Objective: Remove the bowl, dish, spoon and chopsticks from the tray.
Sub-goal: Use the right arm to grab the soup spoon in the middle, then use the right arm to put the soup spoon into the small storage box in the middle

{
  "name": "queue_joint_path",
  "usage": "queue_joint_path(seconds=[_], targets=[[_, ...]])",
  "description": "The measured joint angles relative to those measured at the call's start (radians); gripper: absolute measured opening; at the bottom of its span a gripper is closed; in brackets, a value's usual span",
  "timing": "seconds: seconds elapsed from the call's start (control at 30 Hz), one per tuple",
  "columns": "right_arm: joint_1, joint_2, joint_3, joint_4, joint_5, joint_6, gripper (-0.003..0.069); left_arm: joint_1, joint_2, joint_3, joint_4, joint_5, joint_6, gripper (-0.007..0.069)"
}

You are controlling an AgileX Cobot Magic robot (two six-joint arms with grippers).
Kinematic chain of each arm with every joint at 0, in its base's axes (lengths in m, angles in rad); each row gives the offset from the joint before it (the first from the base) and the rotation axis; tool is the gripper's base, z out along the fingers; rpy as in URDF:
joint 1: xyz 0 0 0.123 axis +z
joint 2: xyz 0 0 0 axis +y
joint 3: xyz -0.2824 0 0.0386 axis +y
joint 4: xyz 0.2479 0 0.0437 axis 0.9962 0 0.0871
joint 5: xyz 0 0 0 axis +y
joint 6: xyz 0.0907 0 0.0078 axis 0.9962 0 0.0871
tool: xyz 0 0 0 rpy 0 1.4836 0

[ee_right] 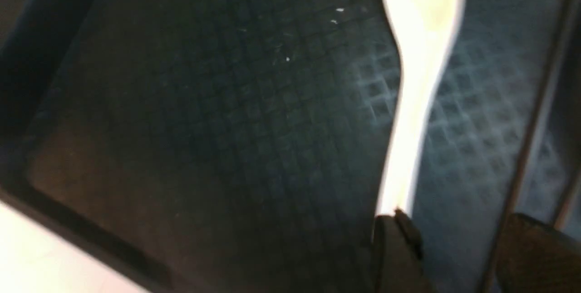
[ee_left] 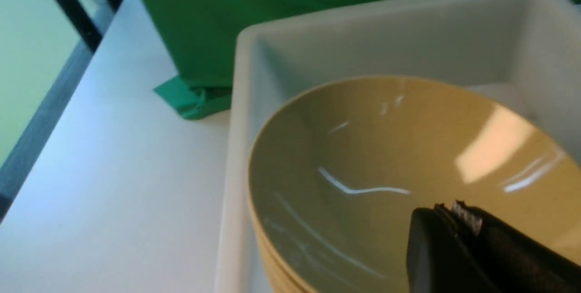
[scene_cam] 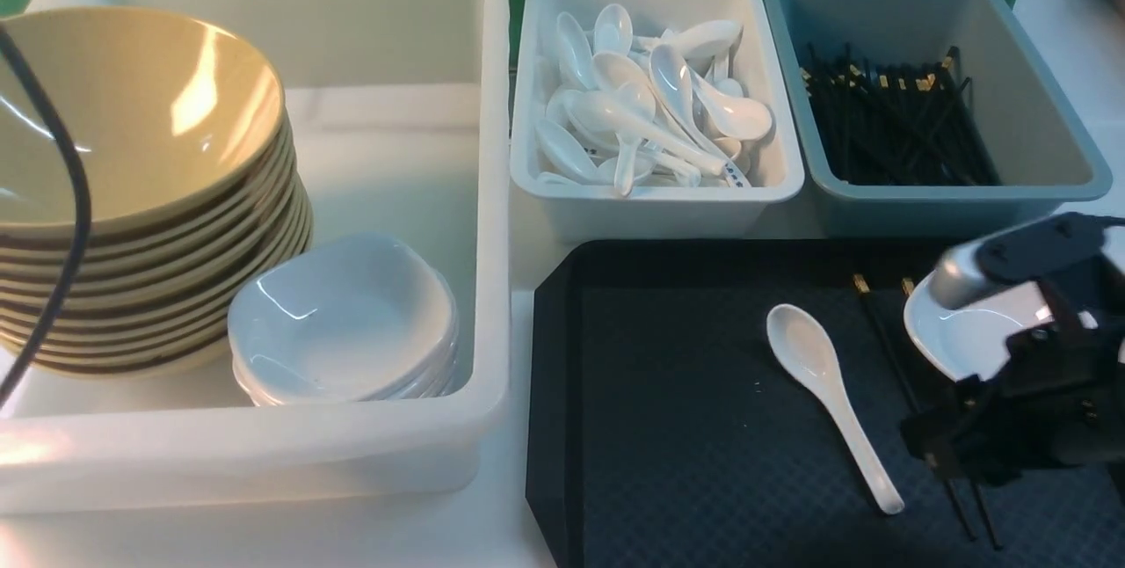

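An olive-yellow bowl tops a stack in the big white tub. My left gripper hangs over that bowl, shut and empty. On the black tray lie the white spoon, the black chopsticks and, partly behind my right arm, the white dish. My right gripper is low over the chopsticks' near end. In the right wrist view this gripper is open; the spoon handle ends at one finger and a chopstick runs between the fingers.
A stack of white dishes sits beside the bowls in the big tub. Behind the tray stand a white tub of spoons and a grey-blue tub of chopsticks. A black cable crosses the far left.
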Motion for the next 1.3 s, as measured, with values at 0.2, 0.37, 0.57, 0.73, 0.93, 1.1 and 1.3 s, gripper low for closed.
queue_joint_path(seconds=[0.2, 0.37, 0.57, 0.73, 0.93, 1.1, 1.3], targets=[[0.034, 0.196, -0.073, 0.000, -0.039, -0.032, 0.0345, -0.001, 0.090, 0.053, 0.010, 0.124, -0.112, -0.0011], [0.037, 0.336, -0.119, -0.001, -0.110, -0.043, 0.0321, -0.001, 0.007, 0.054, -0.119, 0.120, -0.060, -0.0011], [0.037, 0.360, -0.138, -0.002, -0.136, -0.064, 0.0144, -0.001, -0.149, 0.075, -0.295, 0.114, 0.046, -0.0011], [0.038, 0.319, -0.144, -0.003, -0.035, -0.092, 0.0051, -0.002, -0.344, 0.187, -0.422, 0.102, 0.193, -0.0011], [0.038, 0.186, -0.174, -0.005, -0.005, -0.124, 0.0051, -0.012, -0.548, 0.397, -0.446, 0.034, 0.302, -0.0011], [0.041, 0.153, -0.245, -0.006, 0.045, -0.139, 0.0051, -0.012, -0.686, 0.584, -0.449, -0.039, 0.311, -0.0011], [0.078, 0.195, -0.432, 0.002, -0.271, -0.143, 0.0051, -0.012, -0.743, 0.647, -0.512, -0.192, 0.323, -0.0011]])
